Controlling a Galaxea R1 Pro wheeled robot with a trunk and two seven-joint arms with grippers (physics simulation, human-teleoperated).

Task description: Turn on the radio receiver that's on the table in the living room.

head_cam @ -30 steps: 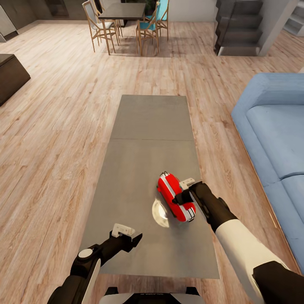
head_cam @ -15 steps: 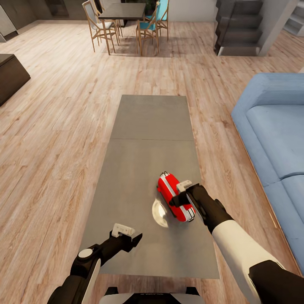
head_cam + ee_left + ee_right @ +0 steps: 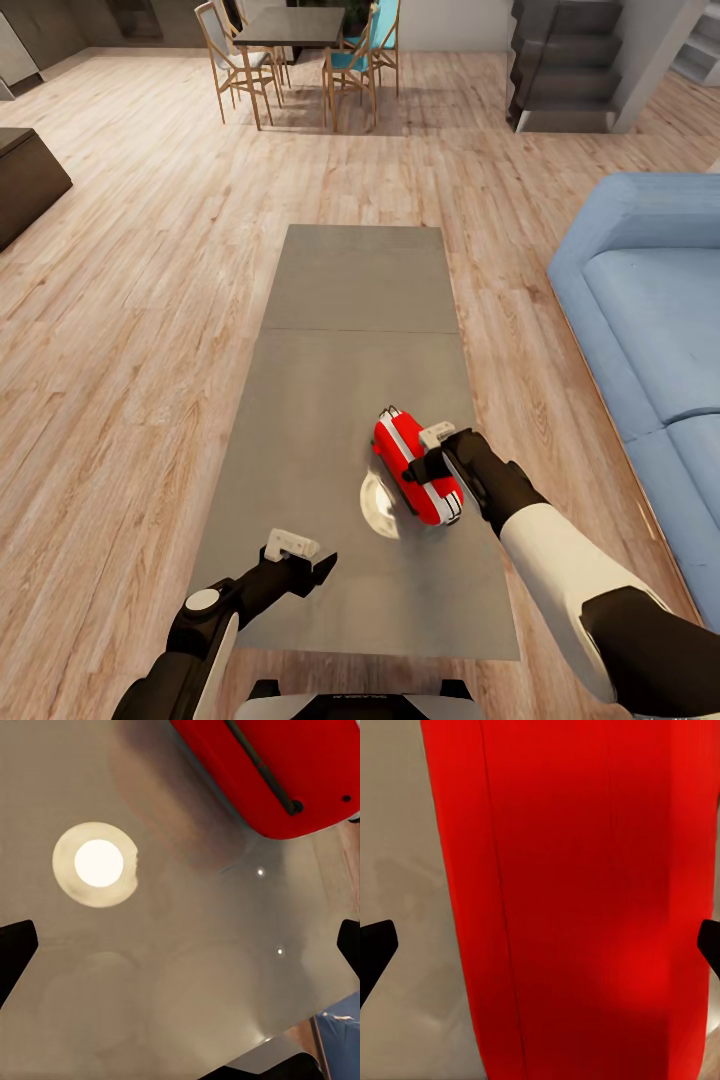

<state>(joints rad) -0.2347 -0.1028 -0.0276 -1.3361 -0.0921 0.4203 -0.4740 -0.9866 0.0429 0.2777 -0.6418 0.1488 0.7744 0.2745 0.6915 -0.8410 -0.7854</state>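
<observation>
A blue sofa (image 3: 650,300) flanks the long grey surface (image 3: 350,290) on a pale plank floor (image 3: 120,300), dining chairs (image 3: 240,60) beyond its far end. Toward the near right corner of the surface, close to its right edge, stands the radio receiver (image 3: 412,467), a small red shell with white bands and a thin dark rod along its side. It looks rigid, smooth and light, likely to skid or tip under a sideways shove, so contact is best made squarely down on the top or at a control, not by squeezing the glossy sides. The right arm reaches in from the right edge, forearm angled down, its right pincer (image 3: 432,453) over the radio's top; the wrist camera shows dark fingertips (image 3: 376,945) spread wide either side of the red body, holding nothing. The left pincer (image 3: 300,553) hovers low over the near edge, spread wide and empty, with the radio in its camera's sight.
</observation>
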